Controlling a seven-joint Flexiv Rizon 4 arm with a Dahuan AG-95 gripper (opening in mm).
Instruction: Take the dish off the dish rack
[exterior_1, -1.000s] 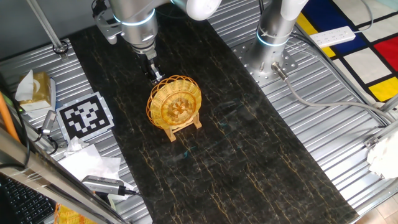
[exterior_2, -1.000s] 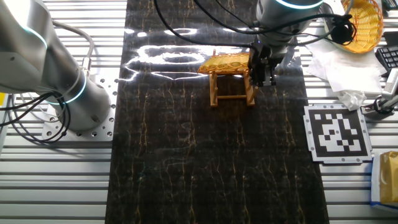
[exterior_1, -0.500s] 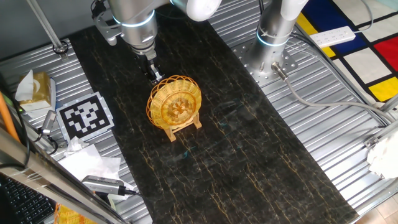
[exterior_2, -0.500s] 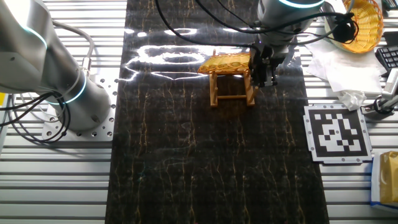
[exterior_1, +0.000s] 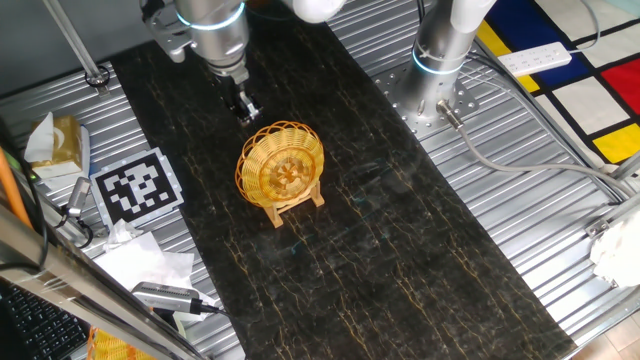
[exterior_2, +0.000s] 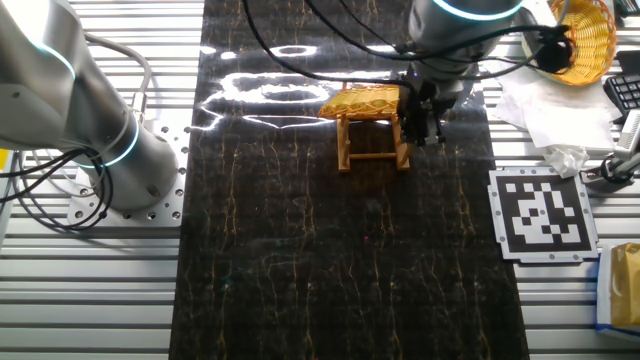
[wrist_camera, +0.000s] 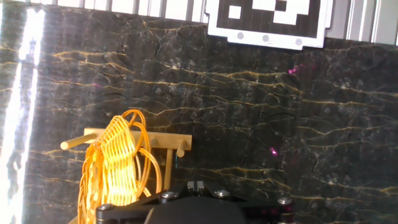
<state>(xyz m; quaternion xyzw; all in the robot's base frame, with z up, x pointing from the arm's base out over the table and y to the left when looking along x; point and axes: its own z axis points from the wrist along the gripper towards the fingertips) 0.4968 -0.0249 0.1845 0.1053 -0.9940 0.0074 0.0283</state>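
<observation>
The golden-yellow woven dish (exterior_1: 283, 165) stands on edge in the small light-wood dish rack (exterior_1: 297, 204) in the middle of the black marble mat. It also shows in the other fixed view (exterior_2: 362, 102) on the rack (exterior_2: 375, 157), and in the hand view (wrist_camera: 115, 168) with the rack (wrist_camera: 166, 142) behind it. My gripper (exterior_1: 244, 108) hangs just behind the dish's upper rim, apart from it. In the other fixed view the gripper (exterior_2: 421, 128) is to the right of the dish. In the hand view the gripper (wrist_camera: 196, 185) has its fingertips pressed together with nothing between them.
A black-and-white marker card (exterior_1: 135, 186) lies left of the mat, also in the hand view (wrist_camera: 267, 15). A second arm's base (exterior_1: 438, 62) stands at the back right. Crumpled paper (exterior_1: 145, 262) and a wicker basket (exterior_2: 582, 38) sit off the mat.
My gripper has moved up and back, away from the dish's rim. The dish and rack have not moved.
</observation>
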